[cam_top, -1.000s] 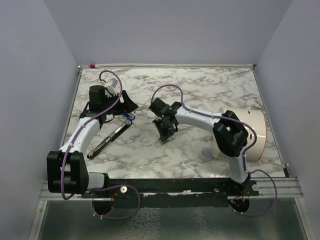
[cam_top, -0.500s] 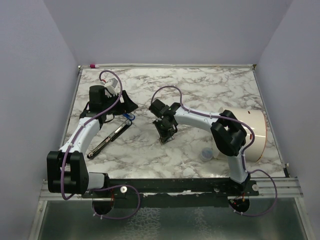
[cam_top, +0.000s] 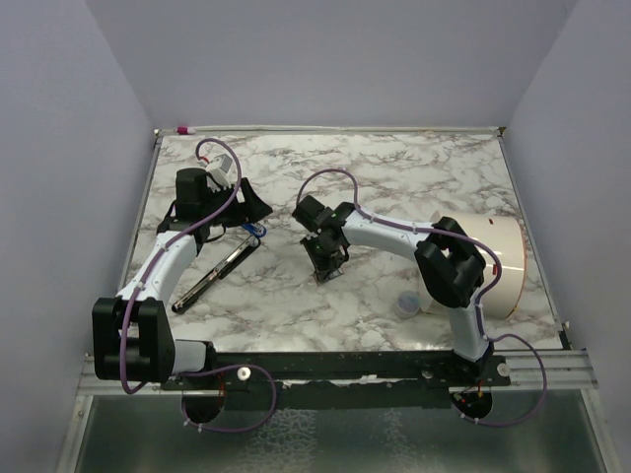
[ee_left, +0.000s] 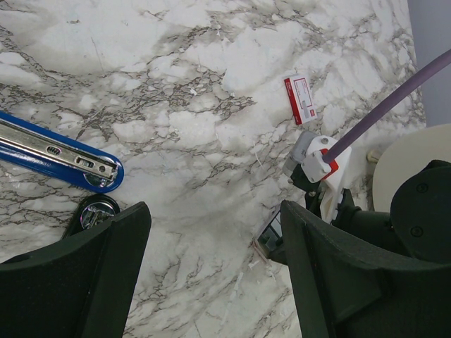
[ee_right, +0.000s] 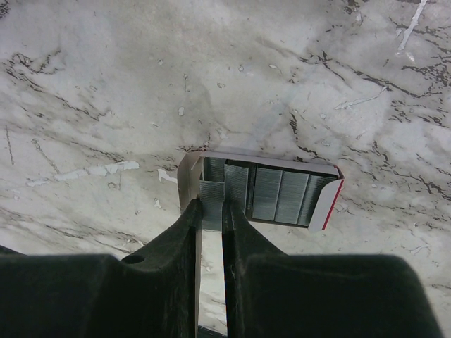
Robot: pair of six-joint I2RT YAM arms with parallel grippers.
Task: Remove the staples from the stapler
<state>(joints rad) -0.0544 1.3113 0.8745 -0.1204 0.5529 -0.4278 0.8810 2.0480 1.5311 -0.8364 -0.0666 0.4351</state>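
Right jaws are clenching a staple strip (ee_right: 211, 197), holding it at the left end of the open staple box (ee_right: 330, 198) directly under them; more strips are lying inside. Reads as the drop-off step: next move is calling for easing apart so the strip lands flat in the box. Left jaws are standing released, gripping nothing. Stapler (ee_left: 60, 151) seems to be the blue, silver-railed body just off their left finger, running out of frame. Strip touching box or not: can't tell.

The left arm (cam_top: 166, 259) and right arm (cam_top: 389, 230) have white links, black joints and looping purple cables (cam_top: 330, 173).
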